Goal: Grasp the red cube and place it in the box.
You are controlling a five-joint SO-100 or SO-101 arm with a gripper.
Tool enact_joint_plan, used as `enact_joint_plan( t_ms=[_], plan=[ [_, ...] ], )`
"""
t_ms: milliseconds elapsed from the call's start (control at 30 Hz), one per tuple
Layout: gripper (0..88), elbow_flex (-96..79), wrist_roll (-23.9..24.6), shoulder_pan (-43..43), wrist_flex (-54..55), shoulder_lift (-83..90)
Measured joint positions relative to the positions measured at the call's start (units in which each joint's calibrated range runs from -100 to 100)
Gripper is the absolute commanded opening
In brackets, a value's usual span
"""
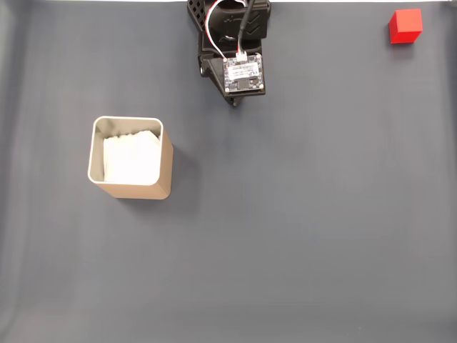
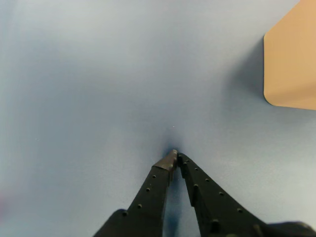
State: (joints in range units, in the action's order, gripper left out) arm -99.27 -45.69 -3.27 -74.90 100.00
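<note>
Grey-blue matte table surface [image 1: 300, 236]. Tan square box [image 1: 136, 187] with rounded corners, pale rim and white lining, left of centre in the fixed view. Black two-finger gripper [image 2: 176, 156], tips meeting, holding nothing. Small bright red smooth-faced cube [image 1: 405, 26], far right corner, well apart.

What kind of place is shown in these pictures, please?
Probably a tabletop test setup for a small robot arm, not a home or a workshop. A plain grey mat covers the surface, and on it stand only a red cube and a beige box. The gripper, shut, holds nothing.
</note>
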Motion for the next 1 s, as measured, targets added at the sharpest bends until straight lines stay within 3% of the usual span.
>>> enact_joint_plan(
  t_ms=[1000],
  plan=[
    [0.2, 0.0, -1.2, 0.0, -0.2, 0.0]
  ],
)
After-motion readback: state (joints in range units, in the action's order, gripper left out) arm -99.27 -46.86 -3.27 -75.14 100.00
